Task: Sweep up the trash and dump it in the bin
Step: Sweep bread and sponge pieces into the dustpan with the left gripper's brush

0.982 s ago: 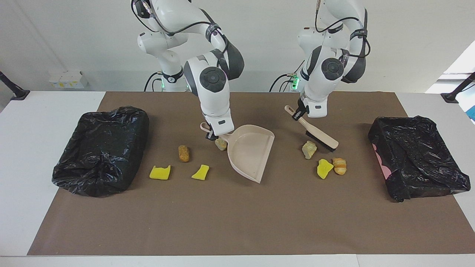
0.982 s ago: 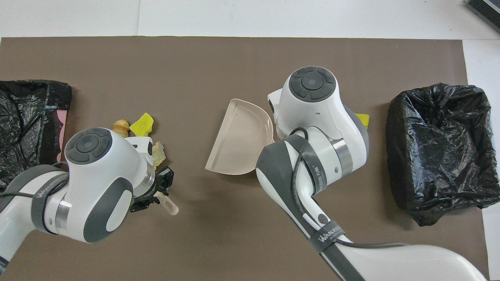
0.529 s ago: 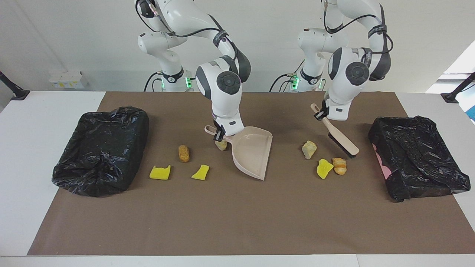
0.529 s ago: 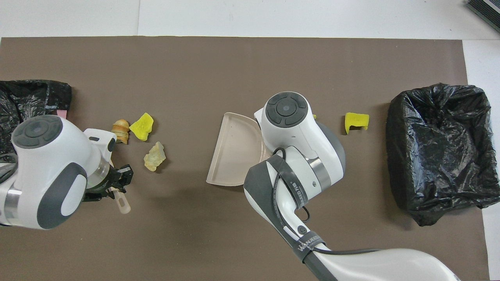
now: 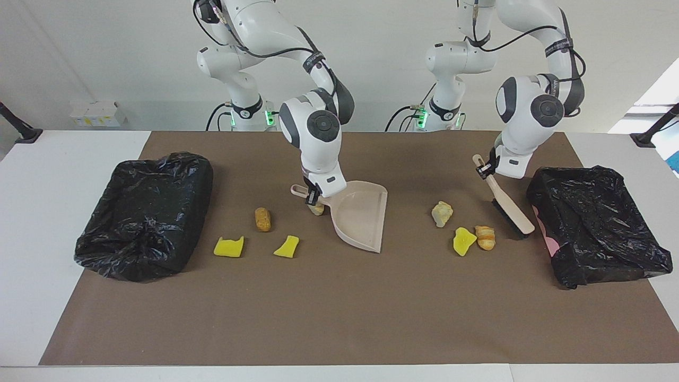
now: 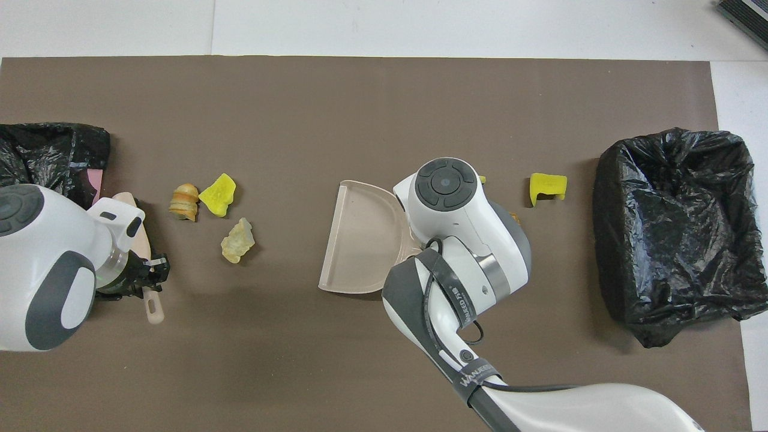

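Dustpan (image 5: 360,217) empty, right gripper (image 5: 313,195) clamps its handle; left gripper (image 5: 485,171) clamps brush (image 5: 506,204); 2 bag-lined bins (image 5: 146,212) (image 5: 599,223), contents unclear.

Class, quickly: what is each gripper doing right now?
Left gripper: shut on the brush handle.
Right gripper: shut on the dustpan handle.
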